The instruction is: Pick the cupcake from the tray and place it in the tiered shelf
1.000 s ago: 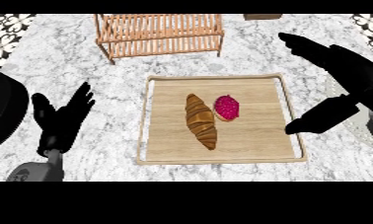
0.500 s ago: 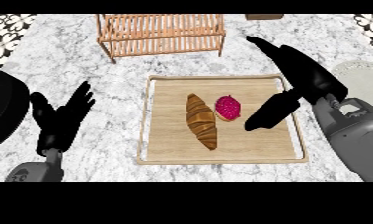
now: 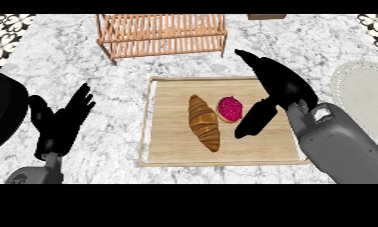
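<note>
A pink-frosted cupcake (image 3: 229, 109) sits on the wooden tray (image 3: 170, 146), just right of a brown croissant (image 3: 204, 128). The tiered wooden shelf (image 3: 159, 34) stands at the back of the counter, with nothing on its slats. My right hand (image 3: 277, 85) hovers open over the tray's right side, fingers stretched toward the shelf and thumb (image 3: 253, 119) pointing down next to the cupcake without touching it. My left hand (image 3: 62, 122) rests open at the left, fingers up.
A white plate (image 3: 357, 87) lies at the right edge of the marble counter. A dark rounded object (image 3: 10, 108) sits at the left edge. A small brown item (image 3: 266, 16) shows at the back.
My right hand has moved leftward and inward over the tray, bringing its thumb close to the cupcake. The left hand, cupcake and croissant have not moved.
</note>
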